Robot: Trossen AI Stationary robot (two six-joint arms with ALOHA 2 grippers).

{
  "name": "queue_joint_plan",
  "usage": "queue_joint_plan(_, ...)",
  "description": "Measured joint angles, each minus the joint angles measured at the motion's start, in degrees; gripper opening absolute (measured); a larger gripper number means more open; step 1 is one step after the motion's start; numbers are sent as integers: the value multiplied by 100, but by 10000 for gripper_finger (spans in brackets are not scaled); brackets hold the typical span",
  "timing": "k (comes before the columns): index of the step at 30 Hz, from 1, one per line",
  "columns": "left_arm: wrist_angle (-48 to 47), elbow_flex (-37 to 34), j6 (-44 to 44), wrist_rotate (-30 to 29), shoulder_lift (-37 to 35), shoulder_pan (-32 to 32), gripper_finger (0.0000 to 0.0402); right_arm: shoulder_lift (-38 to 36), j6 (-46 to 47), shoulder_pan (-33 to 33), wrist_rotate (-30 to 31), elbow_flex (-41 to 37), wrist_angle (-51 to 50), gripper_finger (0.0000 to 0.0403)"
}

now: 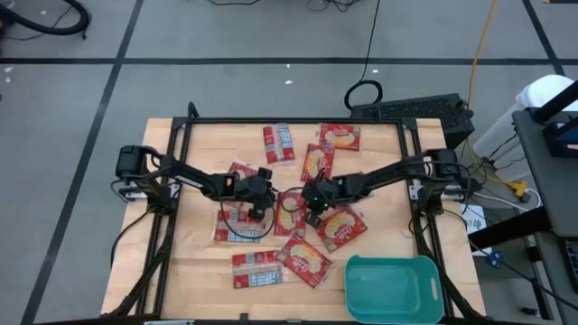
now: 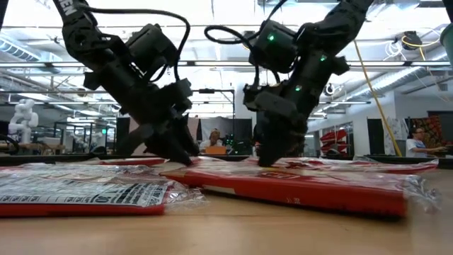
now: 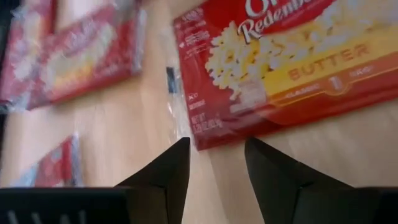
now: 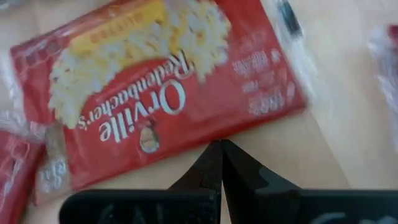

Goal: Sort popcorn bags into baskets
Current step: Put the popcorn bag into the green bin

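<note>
Overhead: flat red popcorn bags (image 1: 307, 260) lay scattered on the pale wood bench (image 1: 194, 271); teal plastic basket (image 1: 394, 289), round-cornered, sat empty at the near right corner. Low: both grippers stood down among glossy crinkled packets. Left wrist: left gripper (image 3: 216, 163) fingers spread, bare, at a bag's edge. Right wrist: right gripper (image 4: 221, 163) fingers pressed together, holding nothing.

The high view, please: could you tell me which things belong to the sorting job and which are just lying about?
Job: flat red popcorn packets scattered on the table; teal-green rectangular plastic basket, holding nothing.
Lying about: black keyboard and black cable loop on the floor behind the wooden table.
</note>
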Motion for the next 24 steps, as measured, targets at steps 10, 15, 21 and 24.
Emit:
queue_joint_plan(10,-154,12,879,-1005,122,-305,181,163,-563,-135,-208,-14,574,0)
queue_joint_plan(15,-453,22,1469,-1445,119,-629,216,168,-759,-236,-251,-14,577,0)
queue_joint_plan(21,-326,12,2453,-1353,119,-803,218,178,-976,-281,-250,-20,712,0)
queue_joint_plan(24,-142,12,3012,-940,233,-764,201,183,-1054,-281,-225,-23,786,0)
